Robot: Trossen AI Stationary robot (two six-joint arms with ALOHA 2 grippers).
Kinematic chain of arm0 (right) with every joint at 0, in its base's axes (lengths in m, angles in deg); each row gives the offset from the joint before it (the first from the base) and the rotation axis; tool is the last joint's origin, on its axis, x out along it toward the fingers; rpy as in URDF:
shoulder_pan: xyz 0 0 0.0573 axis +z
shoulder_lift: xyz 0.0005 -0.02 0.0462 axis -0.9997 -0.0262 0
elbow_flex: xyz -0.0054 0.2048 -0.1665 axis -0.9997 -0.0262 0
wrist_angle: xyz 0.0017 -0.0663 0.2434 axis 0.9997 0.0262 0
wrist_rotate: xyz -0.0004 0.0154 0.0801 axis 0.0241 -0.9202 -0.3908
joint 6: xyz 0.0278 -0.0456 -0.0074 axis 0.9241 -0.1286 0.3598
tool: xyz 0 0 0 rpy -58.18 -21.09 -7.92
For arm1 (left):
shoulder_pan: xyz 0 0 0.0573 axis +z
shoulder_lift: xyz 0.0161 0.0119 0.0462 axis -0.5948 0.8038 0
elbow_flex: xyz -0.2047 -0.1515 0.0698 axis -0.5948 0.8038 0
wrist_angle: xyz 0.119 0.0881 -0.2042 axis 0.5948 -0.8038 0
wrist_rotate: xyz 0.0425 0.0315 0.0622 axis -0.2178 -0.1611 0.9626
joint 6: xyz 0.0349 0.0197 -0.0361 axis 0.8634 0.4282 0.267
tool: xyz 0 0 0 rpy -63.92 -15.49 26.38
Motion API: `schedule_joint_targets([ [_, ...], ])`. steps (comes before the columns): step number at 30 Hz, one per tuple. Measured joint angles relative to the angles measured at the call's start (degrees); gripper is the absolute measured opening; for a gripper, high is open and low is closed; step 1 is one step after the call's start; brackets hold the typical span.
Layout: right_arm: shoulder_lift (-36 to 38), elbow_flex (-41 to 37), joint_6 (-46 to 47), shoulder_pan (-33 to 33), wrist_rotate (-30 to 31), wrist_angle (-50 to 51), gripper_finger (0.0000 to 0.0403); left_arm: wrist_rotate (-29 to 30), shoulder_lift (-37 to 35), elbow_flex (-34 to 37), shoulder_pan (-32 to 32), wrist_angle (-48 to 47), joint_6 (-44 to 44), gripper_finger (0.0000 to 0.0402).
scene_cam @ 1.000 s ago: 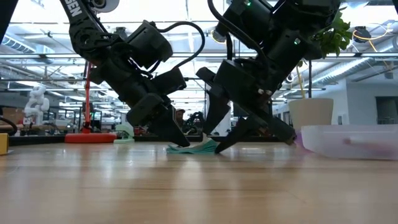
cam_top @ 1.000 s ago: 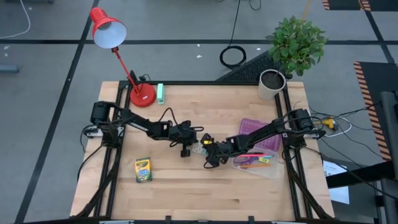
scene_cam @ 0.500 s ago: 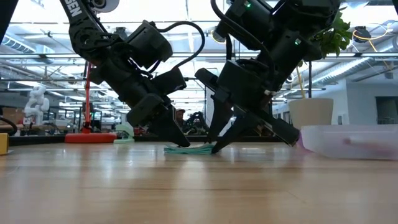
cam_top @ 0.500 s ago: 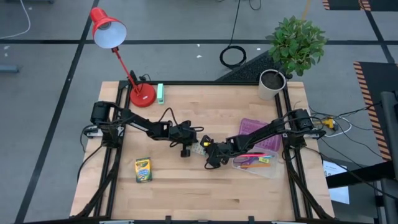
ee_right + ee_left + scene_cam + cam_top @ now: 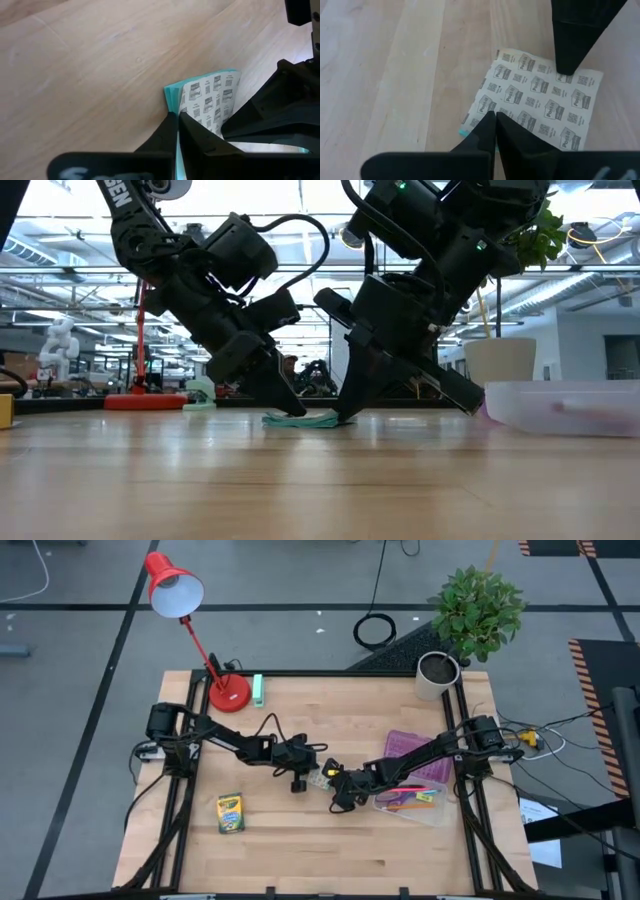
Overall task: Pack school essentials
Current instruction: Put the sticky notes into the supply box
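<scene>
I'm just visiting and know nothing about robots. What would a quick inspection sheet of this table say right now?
Surface: wooden table, bare at the front.
Job's things: sticky-note pad flat at the middle; crayon box front left; clear case holding pencils, right.
Clutter: red lamp, small green block, potted plant along the back.
Grippers: left gripper and right gripper, both shut, tips on the pad from opposite sides.
Cables: black coil on the floor; wires at right.
Surroundings: workshop room behind; people: one, far off.
</scene>
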Motion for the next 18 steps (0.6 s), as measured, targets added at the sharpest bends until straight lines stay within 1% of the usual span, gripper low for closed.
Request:
schedule_joint_targets([
  [4, 0.0, 0.0, 0.0, 0.0, 0.1, 0.2, 0.0001, 0.0, -0.1, 0.0, 0.0, 0.3, -0.5, 0.0021],
  [7, 0.0, 0.0, 0.0, 0.0, 0.2, 0.5, 0.0001, 0.0, -1.7, 0.1, -0.2, -0.7, 0.4, 0.0039],
  [10, 0.0, 0.0, 0.7, 0.0, 0.3, 0.5, 0.0001, 1.4, -4.7, 0.1, -1.1, -2.3, 2.2, 0.0078],
  [15, 1.1, 0.0, 2.8, 0.0, 0.1, 1.8, 0.0000, 7.5, -9.8, 0.1, -4.0, -5.7, 2.9, 0.0154],
  [18, 2.6, 0.0, 3.2, 0.0, -0.4, 2.8, 0.0000, 9.9, -11.3, -0.1, -6.3, -5.2, 3.0, 0.0191],
])
